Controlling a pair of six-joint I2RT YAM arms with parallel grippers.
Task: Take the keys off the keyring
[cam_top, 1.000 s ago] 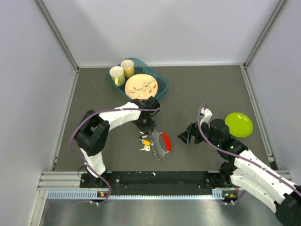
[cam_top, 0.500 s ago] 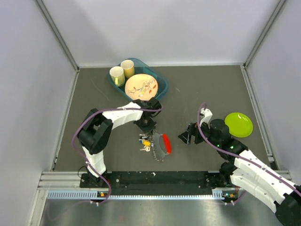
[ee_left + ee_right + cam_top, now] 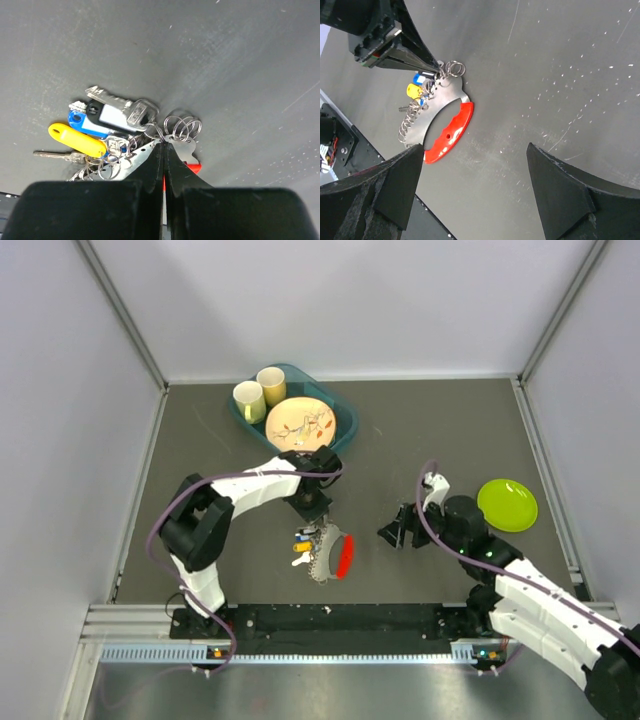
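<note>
Enclosing white walls [image 3: 350, 300] around scuffed grey tabletop [image 3: 430, 430]

My left arm [image 3: 250, 490] arcs out over the table, wrist bent downward. My left gripper [image 3: 164, 147] points down, its tips pressed tight together. My right arm [image 3: 520, 585] stretches low and inward, and my right gripper [image 3: 393, 533] is spread wide.

**A robot test cell in a lab**

Plain white panel walls [image 3: 340, 300], set in aluminium frame posts [image 3: 121, 305], box in a dark grey worktop [image 3: 430, 430]. Two white-and-black robot arms, the left arm [image 3: 250, 488] and the right arm [image 3: 525, 590], are bolted to a mounting rail [image 3: 330, 622] at its near edge. A teal tray [image 3: 346, 423] of crockery and a lime-green plate [image 3: 507, 505] sit out as props.
</note>
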